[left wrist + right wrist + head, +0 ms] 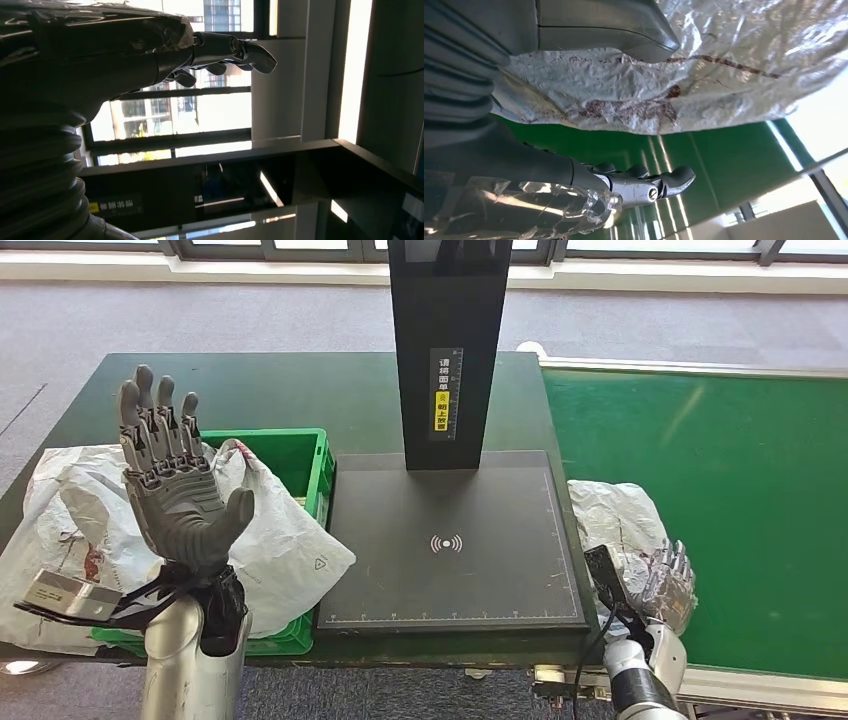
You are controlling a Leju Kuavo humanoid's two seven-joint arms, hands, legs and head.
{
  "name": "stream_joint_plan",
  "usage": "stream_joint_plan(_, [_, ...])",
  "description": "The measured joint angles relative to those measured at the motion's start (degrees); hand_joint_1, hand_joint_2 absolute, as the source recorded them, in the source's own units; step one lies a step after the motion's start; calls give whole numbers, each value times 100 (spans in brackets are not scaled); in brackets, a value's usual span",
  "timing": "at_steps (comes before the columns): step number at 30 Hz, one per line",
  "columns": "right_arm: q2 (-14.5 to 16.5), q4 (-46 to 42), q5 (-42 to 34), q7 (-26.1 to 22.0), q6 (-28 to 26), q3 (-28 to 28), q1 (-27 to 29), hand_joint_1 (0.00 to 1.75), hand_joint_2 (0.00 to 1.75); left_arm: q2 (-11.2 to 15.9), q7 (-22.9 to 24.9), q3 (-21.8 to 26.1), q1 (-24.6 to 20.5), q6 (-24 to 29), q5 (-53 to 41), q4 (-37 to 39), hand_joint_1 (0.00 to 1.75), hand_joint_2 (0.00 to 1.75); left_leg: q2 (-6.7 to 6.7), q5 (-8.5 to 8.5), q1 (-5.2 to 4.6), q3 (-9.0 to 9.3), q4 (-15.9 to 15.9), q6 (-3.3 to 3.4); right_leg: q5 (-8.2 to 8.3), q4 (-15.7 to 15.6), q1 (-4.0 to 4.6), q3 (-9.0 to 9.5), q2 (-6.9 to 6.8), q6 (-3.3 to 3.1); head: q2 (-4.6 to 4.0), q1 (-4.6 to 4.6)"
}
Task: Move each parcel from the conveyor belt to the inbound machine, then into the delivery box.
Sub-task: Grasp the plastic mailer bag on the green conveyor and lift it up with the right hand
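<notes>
The crinkled white parcel [615, 515] lay on the conveyor belt [740, 490] against the right hand [668, 585], fingers spread beside it, looking light, soft and slippery, best gripped around its bunched middle.

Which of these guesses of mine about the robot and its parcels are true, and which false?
1. The left hand is raised with its fingers spread, holding nothing. True.
2. A parcel lies on the scanner plate of the inbound machine. False: the plate is bare.
3. The right hand is at a crinkled white parcel on the green conveyor belt. True.
4. The green delivery box holds no parcels. False: white parcel bags lie in and over it.
5. The conveyor belt is on the robot's left. False: it is on its right.
</notes>
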Motion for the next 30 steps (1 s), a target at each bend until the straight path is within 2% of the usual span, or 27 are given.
stream_joint_plan(5, [-109, 384, 237, 735, 332, -1, -147, 0, 175, 2, 101, 0, 63, -645, 180, -2, 0, 175, 0, 0, 0, -1, 0, 0, -1, 0, -2, -1, 0, 0, 0, 1])
stream_joint_plan(11, [-173, 596, 368, 1096, 606, -1, -209, 0, 175, 2, 159, 1, 64, -837, 239, -4, 0, 175, -1, 0, 0, -1, 0, 0, -1, 0, -3, 0, -1, 1, -1, 1])
stream_joint_plan(15, [-198, 697, 509, 1338, 973, -1, -277, 175, 175, 2, 205, 4, 64, -956, 245, -1, 0, 175, -1, 0, 0, 2, 1, 1, -1, 0, -2, 2, -1, 1, -1, 1])
stream_joint_plan(20, [-213, 786, 617, 1435, 1371, -1, -354, 175, 175, 2, 226, 4, 61, -1053, 182, 4, 0, 175, 1, -1, 1, 12, 1, 1, -1, -1, -2, 11, -1, 1, 0, 1])
stream_joint_plan(30, [-220, 792, 630, 1338, 1216, -1, -400, 175, 175, 2, 273, 6, 62, -990, 31, 15, 0, 175, 0, 0, 0, 17, 3, 3, -1, -2, 0, 20, -3, 2, -1, 0])
